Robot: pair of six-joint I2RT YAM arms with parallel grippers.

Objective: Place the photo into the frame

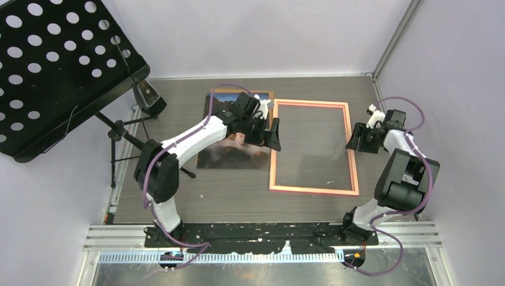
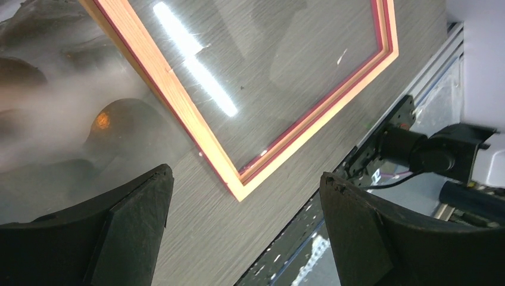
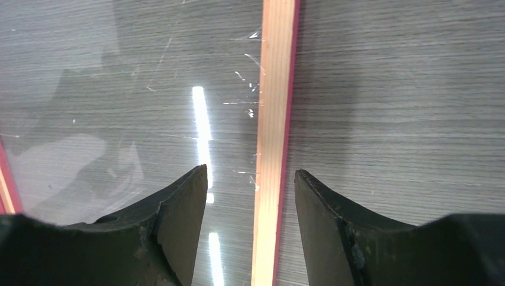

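As my right hand (image 3: 250,174) is straddling a rail of the thin pink-orange rectangular frame (image 1: 314,105), fingers apart, my left hand (image 2: 245,176) is hovering wide open by the glossy rectangular sunset print (image 1: 229,156).

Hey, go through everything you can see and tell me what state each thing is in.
photo, flat, face up, outside the frame, left of it.
frame, flat on table, no photo inside.
left gripper, open, holding nothing, by frame's left rail.
right gripper, open, fingers either side of frame's right rail.
stand, upright, desk tilted.
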